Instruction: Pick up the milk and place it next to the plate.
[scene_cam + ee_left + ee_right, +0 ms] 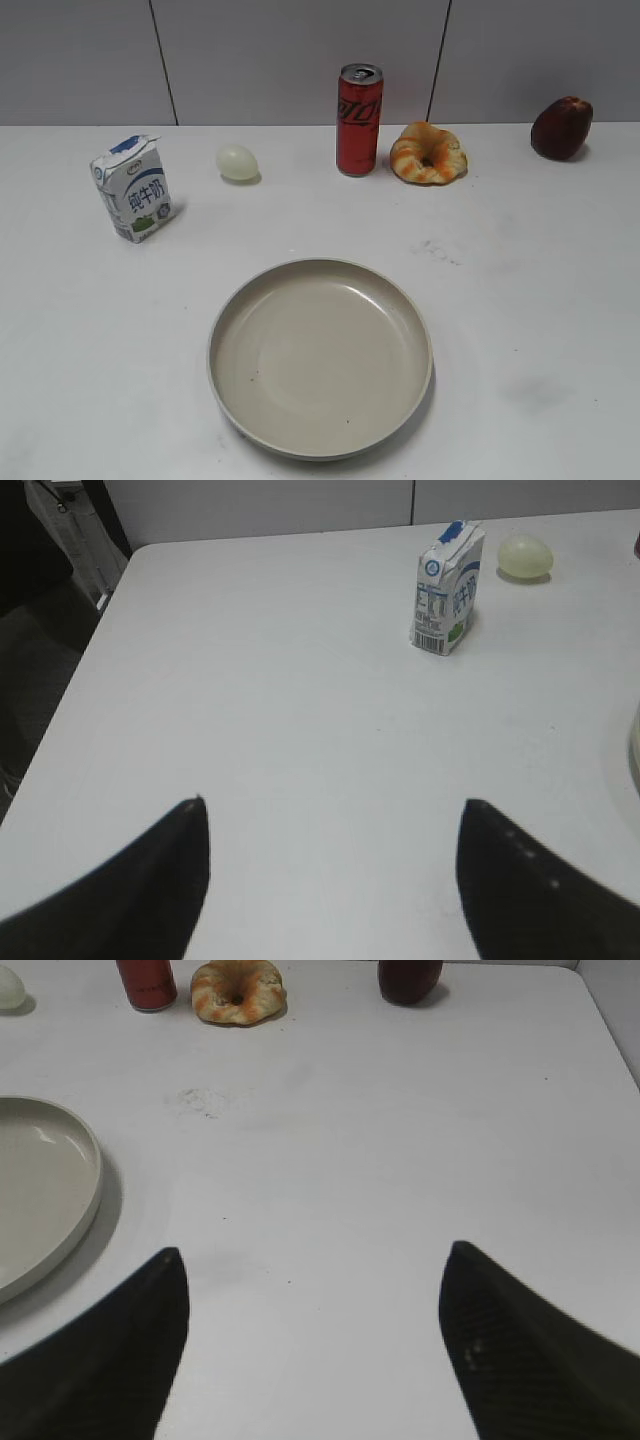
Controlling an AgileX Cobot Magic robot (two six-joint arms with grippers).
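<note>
The milk (pixel 133 189) is a small white carton with blue lettering and a green patch. It stands upright at the far left of the table, also in the left wrist view (pixel 447 588). The plate (pixel 320 355) is a large round beige plate at the front middle; its rim shows in the right wrist view (pixel 88 1160) and at the edge of the left wrist view (pixel 634 752). My left gripper (pixel 333 810) is open and empty, well short of the milk. My right gripper (pixel 312 1256) is open and empty, to the right of the plate. Neither gripper shows in the exterior view.
A pale egg (pixel 238 162) lies right of the milk. A red soda can (pixel 359 119), a glazed bun (pixel 428 152) and a dark red apple (pixel 561 127) stand along the back. The table's left edge (pixel 95 650) is near the left arm.
</note>
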